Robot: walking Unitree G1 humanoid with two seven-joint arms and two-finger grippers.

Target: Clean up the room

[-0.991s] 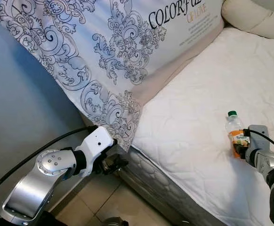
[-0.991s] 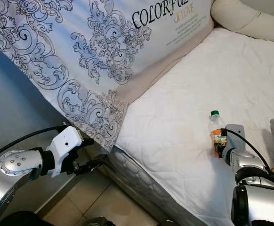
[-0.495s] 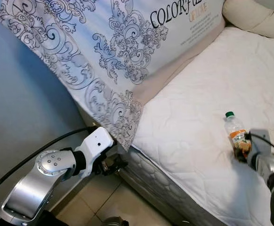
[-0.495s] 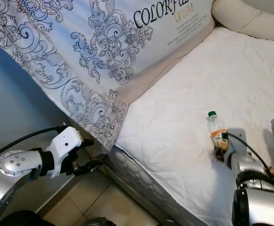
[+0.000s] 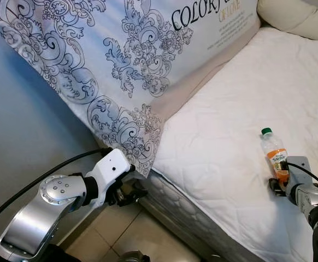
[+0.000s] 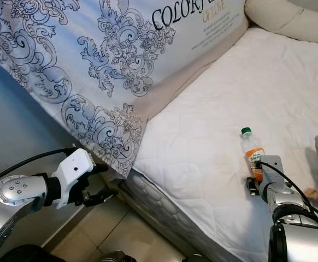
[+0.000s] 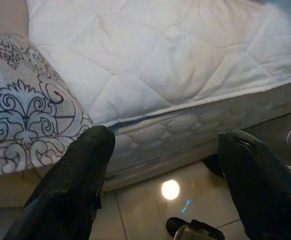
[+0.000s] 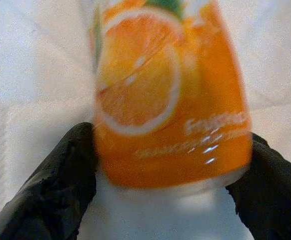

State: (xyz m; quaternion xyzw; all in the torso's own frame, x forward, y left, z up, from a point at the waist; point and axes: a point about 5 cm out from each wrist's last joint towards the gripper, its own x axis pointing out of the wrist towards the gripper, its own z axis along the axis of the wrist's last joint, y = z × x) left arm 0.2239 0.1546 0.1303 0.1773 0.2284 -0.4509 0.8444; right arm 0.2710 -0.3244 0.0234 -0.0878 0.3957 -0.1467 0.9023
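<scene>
Orange-labelled juice bottle [image 5: 275, 157] in right hand [image 5: 280, 184]

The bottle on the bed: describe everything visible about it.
The bottle is small clear plastic with a green cap and an orange label picturing an orange slice. It rests on the white quilted mattress, cap pointing away from the robot. The right gripper has one black finger on each side of its lower body, at the label.
</scene>
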